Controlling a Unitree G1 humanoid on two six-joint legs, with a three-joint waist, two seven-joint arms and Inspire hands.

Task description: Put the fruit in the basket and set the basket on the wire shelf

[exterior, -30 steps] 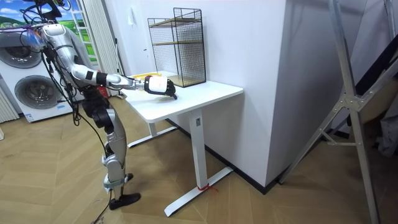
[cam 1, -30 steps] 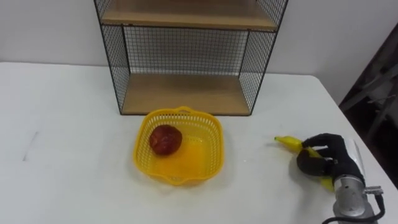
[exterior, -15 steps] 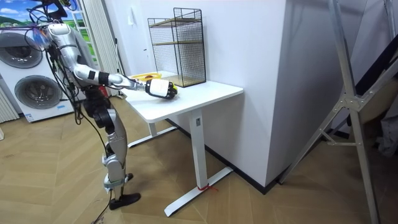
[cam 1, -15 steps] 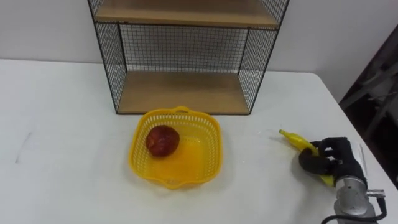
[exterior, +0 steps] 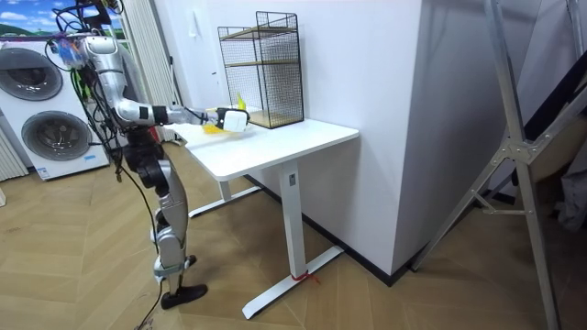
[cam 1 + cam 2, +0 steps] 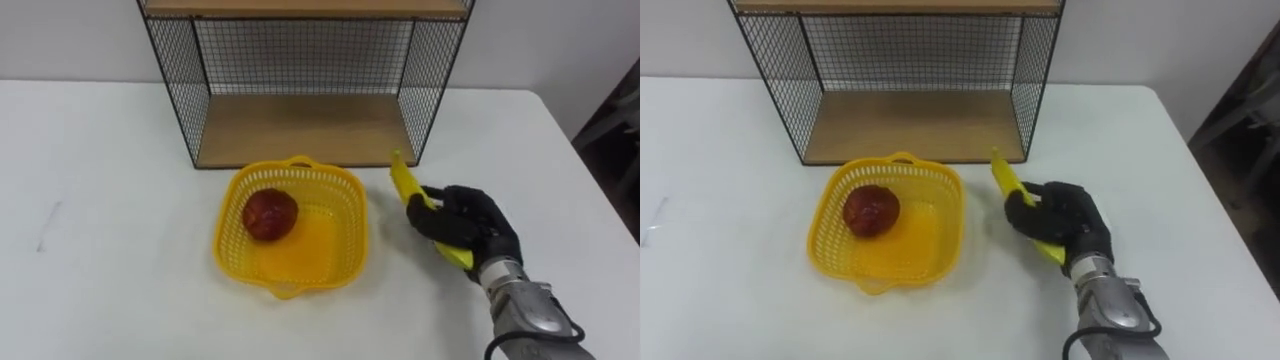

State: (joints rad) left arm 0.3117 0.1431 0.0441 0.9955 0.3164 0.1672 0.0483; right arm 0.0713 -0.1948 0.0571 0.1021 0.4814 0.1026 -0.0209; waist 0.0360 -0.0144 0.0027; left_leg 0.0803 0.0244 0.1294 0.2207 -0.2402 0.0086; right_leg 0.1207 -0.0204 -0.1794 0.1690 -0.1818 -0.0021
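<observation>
while red fruit lies in basket, right robot hand clamped on banana

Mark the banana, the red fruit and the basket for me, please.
banana point(image 6: 403, 181): left eye view, on its bare upper half near the tip.
red fruit point(image 6: 271, 214): left eye view, middle of its top.
basket point(image 6: 358, 215): left eye view, on its right wall.

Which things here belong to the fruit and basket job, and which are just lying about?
Job: yellow plastic basket, round dark-red fruit inside it, yellow banana in right hand, black wire shelf with wooden boards.
Lying about: white table, white washing machines, grey metal frame.
</observation>
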